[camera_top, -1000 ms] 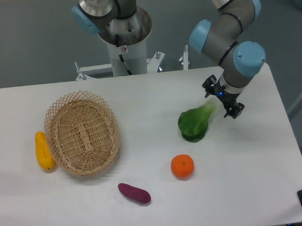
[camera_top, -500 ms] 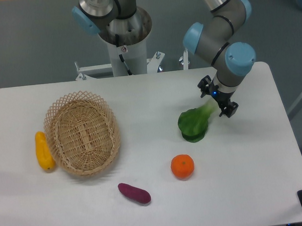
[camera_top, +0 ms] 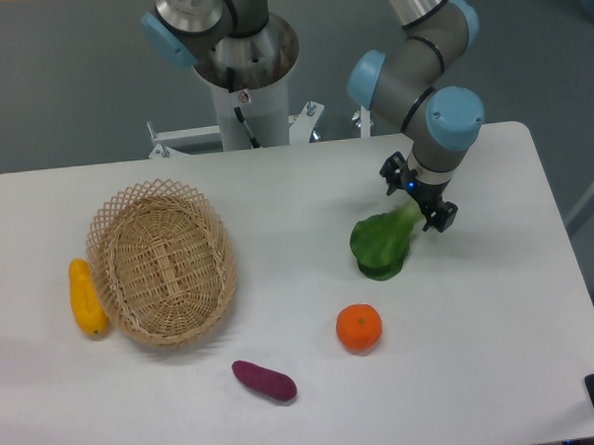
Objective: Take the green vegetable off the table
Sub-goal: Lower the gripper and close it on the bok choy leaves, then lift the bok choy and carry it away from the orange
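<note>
The green vegetable [camera_top: 381,242] lies on the white table [camera_top: 498,302], right of centre, with its dark leaves toward the front left and its pale stem pointing back right. My gripper [camera_top: 416,198] hangs straight over the stem end, and its dark fingers [camera_top: 444,217] stand apart on either side of the stem. The jaws look open, and the vegetable rests on the table. The wrist hides the tip of the stem.
An orange [camera_top: 359,327] sits in front of the vegetable. A purple eggplant-like piece [camera_top: 264,380] lies near the front edge. A wicker basket [camera_top: 162,260] stands at the left with a yellow piece [camera_top: 85,297] beside it. The robot's base column [camera_top: 241,67] stands behind the table.
My gripper has moved left and down toward the stem, closer over the vegetable. The vegetable itself has not moved.
</note>
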`<state>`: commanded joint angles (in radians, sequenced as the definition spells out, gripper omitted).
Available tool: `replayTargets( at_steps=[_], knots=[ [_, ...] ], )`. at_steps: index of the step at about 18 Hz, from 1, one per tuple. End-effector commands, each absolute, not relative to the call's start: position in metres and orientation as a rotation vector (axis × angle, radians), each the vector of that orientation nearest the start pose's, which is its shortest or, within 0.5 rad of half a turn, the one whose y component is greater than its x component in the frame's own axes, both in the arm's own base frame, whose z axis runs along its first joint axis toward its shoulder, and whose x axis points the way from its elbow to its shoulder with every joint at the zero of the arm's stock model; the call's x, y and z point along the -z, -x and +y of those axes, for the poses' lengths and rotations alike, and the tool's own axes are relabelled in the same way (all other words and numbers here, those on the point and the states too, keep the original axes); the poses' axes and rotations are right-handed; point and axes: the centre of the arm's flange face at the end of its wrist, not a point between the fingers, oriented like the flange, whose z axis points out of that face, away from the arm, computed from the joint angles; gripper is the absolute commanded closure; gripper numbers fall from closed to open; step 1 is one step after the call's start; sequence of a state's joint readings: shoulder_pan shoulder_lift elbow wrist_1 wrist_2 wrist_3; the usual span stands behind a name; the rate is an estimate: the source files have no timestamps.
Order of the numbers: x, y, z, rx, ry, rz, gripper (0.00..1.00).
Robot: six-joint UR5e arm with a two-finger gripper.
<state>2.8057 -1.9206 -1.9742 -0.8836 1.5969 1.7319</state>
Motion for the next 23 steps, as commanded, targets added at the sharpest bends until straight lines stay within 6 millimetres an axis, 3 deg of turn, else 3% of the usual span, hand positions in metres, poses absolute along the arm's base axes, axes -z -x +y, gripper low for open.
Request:
replayTargets(
  at_steps=[1, 4, 9, 16, 23],
  knots=[
    [-0.188, 0.452, 0.296, 0.100, 3.076, 0.780, 0.23],
    [-0.188, 0.453, 0.299, 0.092, 3.097, 0.697, 0.48],
    [-0.191, 0.455, 0.303, 0.073, 3.127, 0.593, 0.76],
    [-0.223, 0.474, 0.309, 0.032, 3.126, 0.578, 0.79],
    [-0.293, 0.517, 0.336, 0.079, 3.135, 0.558, 0.79]
  ],
)
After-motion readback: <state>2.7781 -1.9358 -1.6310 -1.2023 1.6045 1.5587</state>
